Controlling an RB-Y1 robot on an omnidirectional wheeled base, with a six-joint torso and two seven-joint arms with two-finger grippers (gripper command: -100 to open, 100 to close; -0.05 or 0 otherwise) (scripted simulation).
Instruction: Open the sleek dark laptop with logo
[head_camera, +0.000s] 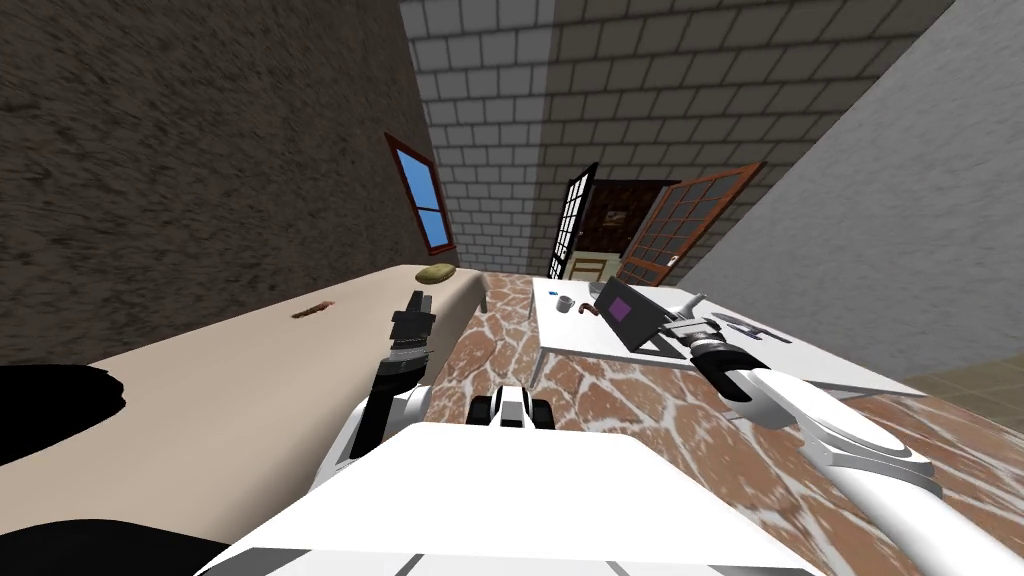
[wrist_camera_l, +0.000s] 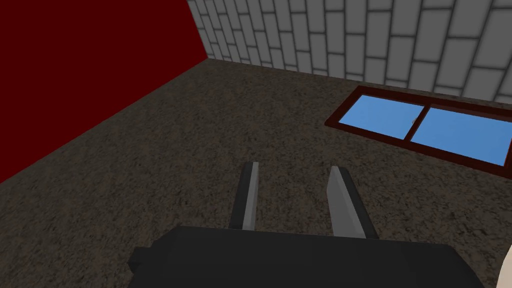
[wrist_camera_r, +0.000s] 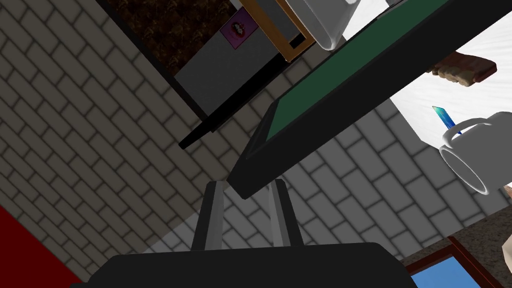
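I am pinching the laptop (wrist_camera_r: 350, 95) lid's corner in my right hand (wrist_camera_r: 246, 184), at one o'clock, meaning to follow the hinge's arc rather than tugging straight; left hand (wrist_camera_l: 294, 168) hanging parted, empty.

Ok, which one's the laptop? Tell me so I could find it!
Look at the white table on the robot's right side. Among the small things on it, near the grey mug, the laptop stands half open. It is the only dark flat thing there, and it has a purple square on its lid.
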